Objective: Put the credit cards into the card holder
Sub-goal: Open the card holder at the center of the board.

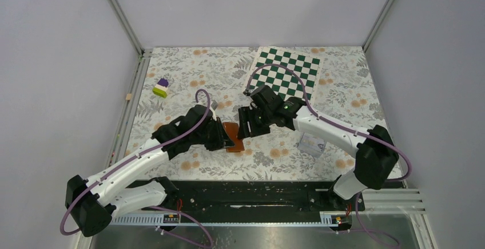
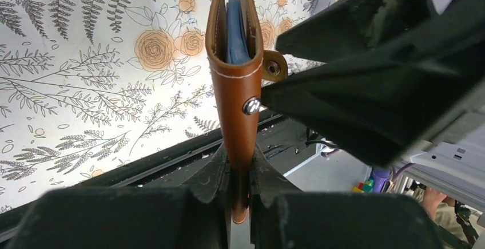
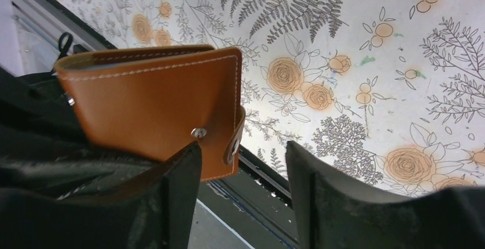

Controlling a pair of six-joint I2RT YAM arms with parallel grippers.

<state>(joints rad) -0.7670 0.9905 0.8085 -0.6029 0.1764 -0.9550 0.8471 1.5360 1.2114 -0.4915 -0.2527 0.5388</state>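
Far left on the flowered bench: small purple-and-yellow block. Near the middle, left hand pressed tight on the lower edge of the brown wallet, held upright above the bench, nearly folded shut, blue lining showing in the gap. Just right of it, right hand spread, one finger close by the snap tab. Further right, clear case lying on the bench.
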